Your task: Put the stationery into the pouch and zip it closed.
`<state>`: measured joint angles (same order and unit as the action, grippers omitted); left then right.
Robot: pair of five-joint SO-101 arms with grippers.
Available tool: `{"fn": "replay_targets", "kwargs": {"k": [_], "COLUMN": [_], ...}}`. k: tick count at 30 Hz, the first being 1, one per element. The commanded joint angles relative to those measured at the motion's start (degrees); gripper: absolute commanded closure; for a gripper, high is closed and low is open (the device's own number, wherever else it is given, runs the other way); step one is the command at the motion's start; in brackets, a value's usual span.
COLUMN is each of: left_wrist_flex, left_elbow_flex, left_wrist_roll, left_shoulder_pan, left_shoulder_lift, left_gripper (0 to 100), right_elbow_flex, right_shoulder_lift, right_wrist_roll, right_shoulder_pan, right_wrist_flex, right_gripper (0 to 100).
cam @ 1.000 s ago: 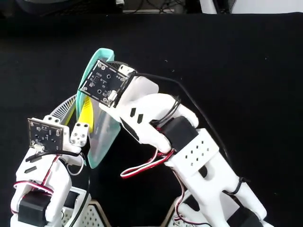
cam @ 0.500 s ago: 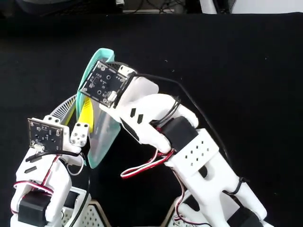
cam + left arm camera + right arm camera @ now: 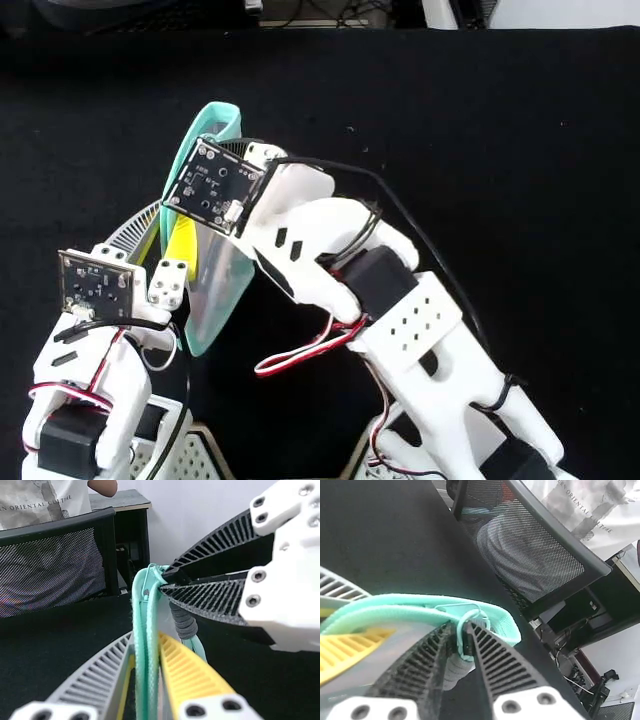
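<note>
Currently the pouch (image 3: pixel 215 275) stands on edge at 9 o'clock in the high view. The left gripper (image 3: pixel 146 647) clamps its 6 o'clock end, and the right gripper (image 3: pixel 461 630) pinches the zipper pull (image 3: pixel 471 616) at 12 o'clock. A tug off the zipper's line could probably slip the pull free.

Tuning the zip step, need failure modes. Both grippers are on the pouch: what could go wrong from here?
1. The right gripper pinches the zipper pull with just its fingertips, so the pull may slip out once it is drawn along.
2. The left gripper clamps only the teal edge of the pouch, which is held on edge. If the zipper snags, the pouch could twist or slide from that grip.
</note>
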<state>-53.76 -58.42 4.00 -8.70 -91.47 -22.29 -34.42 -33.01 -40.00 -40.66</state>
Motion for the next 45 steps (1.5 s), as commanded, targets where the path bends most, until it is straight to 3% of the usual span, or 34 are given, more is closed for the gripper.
{"fn": "replay_targets", "kwargs": {"k": [1,14,34,40,45], "left_wrist_flex": [-1.05,-1.05,-3.16,-5.01,-5.10], "left_elbow_flex": [-0.04,-0.04,0.75,0.75,0.75], "left_wrist_roll": [0.44,0.44,0.44,0.44,0.53], "left_shoulder_pan": [-0.22,-0.57,-0.92,-5.05,-4.79], "left_shoulder_lift": [0.26,0.26,0.26,0.26,0.26], "left_gripper": [97,97,97,97,97], "right_elbow_flex": [0.66,0.22,0.04,-3.82,-3.91], "right_shoulder_lift": [-3.82,-5.85,0.92,0.92,0.66], "right_wrist_roll": [-1.41,-5.54,1.67,1.23,-2.99], "right_shoulder_pan": [2.11,0.79,0.26,0.35,0.44], "right_wrist_flex": [0.00,-2.90,1.93,8.18,8.53], "right_gripper": [98.5,98.5,90.0,91.1,98.7]}}
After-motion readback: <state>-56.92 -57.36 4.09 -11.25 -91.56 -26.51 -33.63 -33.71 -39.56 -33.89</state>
